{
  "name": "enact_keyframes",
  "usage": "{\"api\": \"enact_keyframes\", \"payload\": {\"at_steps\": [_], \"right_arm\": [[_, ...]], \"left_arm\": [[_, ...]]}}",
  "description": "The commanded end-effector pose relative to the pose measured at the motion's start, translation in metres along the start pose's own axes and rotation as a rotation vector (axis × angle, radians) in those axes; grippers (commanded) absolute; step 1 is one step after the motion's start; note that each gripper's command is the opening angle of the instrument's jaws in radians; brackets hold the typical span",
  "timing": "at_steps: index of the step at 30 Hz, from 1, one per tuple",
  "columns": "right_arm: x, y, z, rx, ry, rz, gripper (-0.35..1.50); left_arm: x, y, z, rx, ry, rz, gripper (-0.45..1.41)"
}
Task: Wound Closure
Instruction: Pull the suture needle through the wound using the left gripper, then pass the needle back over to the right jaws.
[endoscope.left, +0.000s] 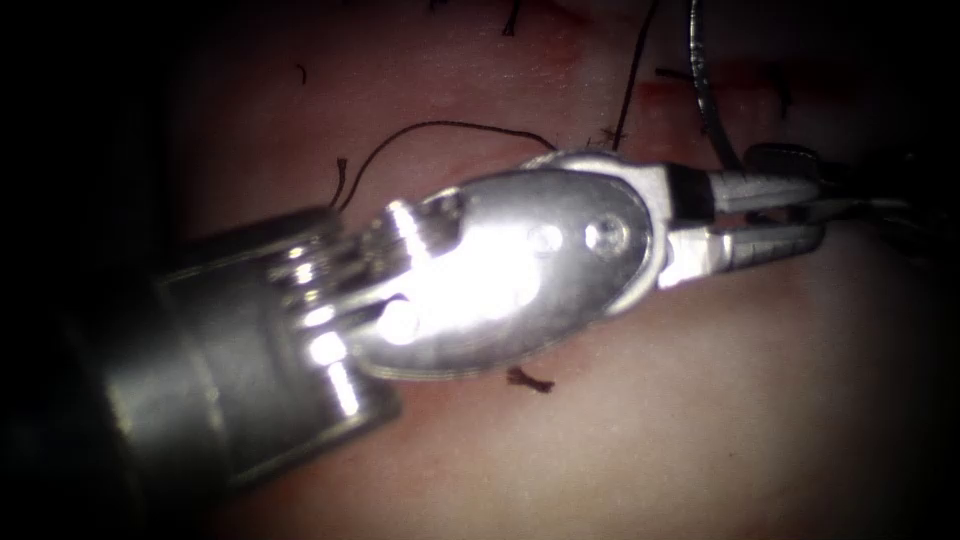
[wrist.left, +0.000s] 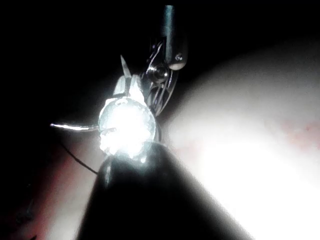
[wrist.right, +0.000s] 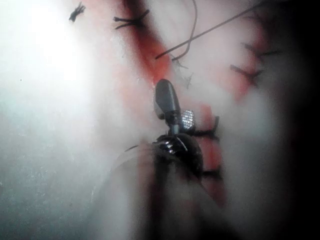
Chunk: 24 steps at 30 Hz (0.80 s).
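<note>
Needle: a thin grey curved strand (endoscope.left: 702, 90), which I take for the needle. It runs from the endoscope view's top edge down to the left tool's jaws.
Needle axis: roughly top to bottom in the endoscope view, bowing slightly; its lower end is nearest the tools.
Needle in tissue: cannot tell. Its lower end is hidden behind the tool tips, and the left tool is gripping it.
Direction from tools: in the left tool's jaws, reaching up and slightly left, and just beside a dark jaw of the right tool.
Nearer arm: the left, which holds the needle.
Left tool (endoscope.left: 775, 215): comes in from the lower left and points right. Its jaws are narrowly parted with a slim gap, and I see the needle held between them.
Right tool (wrist.right: 176, 107): jaws apart in its own wrist view, one smooth and one with a ridged face. They appear empty.
Thread (endoscope.left: 450, 128): a dark loop arcs over the tissue beyond the left tool's wrist. A second strand (endoscope.left: 632, 85) rises toward the top edge.
Cut (wrist.right: 145, 50): a red band crossed by dark stitches (wrist.right: 131, 21), with red fluid along it.
Cut end of thread (endoscope.left: 530, 380): lies loose on the tissue (endoscope.left: 620, 460), below the left tool.
Containers: none in this scene.
</note>
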Motion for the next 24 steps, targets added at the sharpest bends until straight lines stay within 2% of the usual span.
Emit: {"api": "enact_keyframes", "payload": {"at_steps": [1, 2, 4, 6, 7, 8, 9, 11, 12, 13, 15, 17, 19, 24], "right_arm": [[0.0011, 0.0003, 0.0008, 0.023, 0.036, 0.061, 0.94], [0.0014, 0.0001, 0.0008, 0.046, 0.071, 0.112, 0.98], [0.0016, -0.0002, 0.0008, 0.060, 0.083, 0.311, 0.88], [0.0016, -0.0006, 0.0007, 0.067, 0.086, 0.353, 0.42], [0.0016, -0.0006, 0.0007, 0.067, 0.086, 0.353, 0.42], [0.0013, -0.0010, 0.0007, 0.132, 0.093, 0.337, 0.19], [0.0013, -0.0012, 0.0007, 0.169, 0.113, 0.364, 0.17], [0.0014, -0.0017, 0.0010, 0.261, 0.149, 0.428, 0.24], [0.0015, -0.0019, 0.0012, 0.285, 0.163, 0.446, 0.36], [0.0017, -0.0022, 0.0014, 0.300, 0.169, 0.470, 0.66], [0.0020, -0.0031, 0.0025, 0.332, 0.161, 0.520, 1.06], [0.0019, -0.0035, 0.0034, 0.336, 0.158, 0.519, 1.25], [0.0018, -0.0040, 0.0047, 0.345, 0.155, 0.494, 1.35], [0.0019, -0.0044, 0.0060, 0.370, 0.132, 0.482, 1.31]], "left_arm": [[-0.0001, -0.0001, 0.0008, 0.001, -0.031, 0.043, -0.35], [-0.0007, 0.0007, 0.0011, -0.008, -0.076, 0.126, -0.35], [-0.0020, 0.0018, 0.0014, -0.021, -0.113, 0.191, -0.35], [-0.0036, 0.0028, 0.0017, -0.036, -0.115, 0.210, -0.35], [-0.0036, 0.0028, 0.0017, -0.036, -0.115, 0.210, -0.35], [-0.0049, 0.0035, 0.0018, -0.037, -0.110, 0.225, -0.35], [-0.0055, 0.0038, 0.0018, -0.040, -0.105, 0.231, -0.35], [-0.0066, 0.0044, 0.0016, -0.051, -0.093, 0.243, -0.35], [-0.0069, 0.0045, 0.0014, -0.056, -0.087, 0.247, -0.35], [-0.0074, 0.0046, 0.0011, -0.063, -0.081, 0.251, -0.35], [-0.0081, 0.0045, 0.0005, -0.066, -0.027, 0.261, -0.35], [-0.0084, 0.0044, 0.0002, -0.068, 0.014, 0.244, -0.35], [-0.0087, 0.0042, -0.0001, -0.066, 0.071, 0.222, -0.35], [-0.0089, 0.0043, -0.0002, -0.088, 0.122, 0.217, -0.35]]}}
